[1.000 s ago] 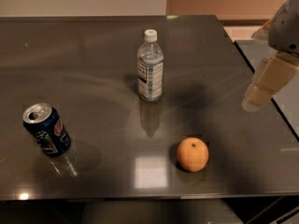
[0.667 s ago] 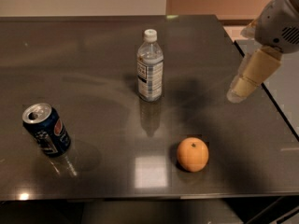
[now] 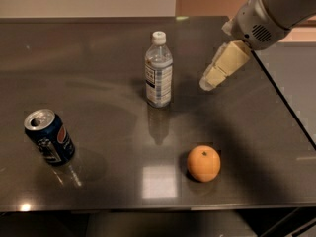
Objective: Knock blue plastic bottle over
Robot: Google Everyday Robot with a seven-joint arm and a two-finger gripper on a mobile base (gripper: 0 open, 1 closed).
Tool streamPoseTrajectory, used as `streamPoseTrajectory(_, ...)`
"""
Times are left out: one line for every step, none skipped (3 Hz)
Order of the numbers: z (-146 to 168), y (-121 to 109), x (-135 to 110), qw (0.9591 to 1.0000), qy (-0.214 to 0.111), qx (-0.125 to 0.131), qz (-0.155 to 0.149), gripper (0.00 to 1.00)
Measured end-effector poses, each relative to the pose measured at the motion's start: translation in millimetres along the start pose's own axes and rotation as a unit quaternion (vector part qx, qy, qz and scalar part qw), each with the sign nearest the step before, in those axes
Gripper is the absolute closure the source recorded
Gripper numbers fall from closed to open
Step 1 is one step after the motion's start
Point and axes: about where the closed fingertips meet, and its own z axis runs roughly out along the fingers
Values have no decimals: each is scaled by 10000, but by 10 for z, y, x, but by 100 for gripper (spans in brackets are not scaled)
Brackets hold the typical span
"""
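Clear, bluish blue plastic bottle [image 3: 158, 70], white-capped and paper-labelled, stands upright on the glossy dark counter [image 3: 98, 58], toward 12 o'clock of centre; the cream, wedge-shaped hand [image 3: 207, 84], open and empty, hangs near its 3 o'clock, apart; round orange [image 3: 203, 163] at 5 o'clock.

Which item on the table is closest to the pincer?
The upright clear bluish plastic bottle with a white cap; the pincer hangs beside it, while the blue soda can and round orange fruit sit farther off.
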Motion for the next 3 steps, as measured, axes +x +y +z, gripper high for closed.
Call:
streamPoseTrajectory(205,-56,-274,9992,-396,-9,-2,0)
streamPoseTrajectory(444,-30,-574,9968,-779,-162,-23,0)
streamPoseTrajectory(666,17,-770,9942,-1009,-368,-32,0)
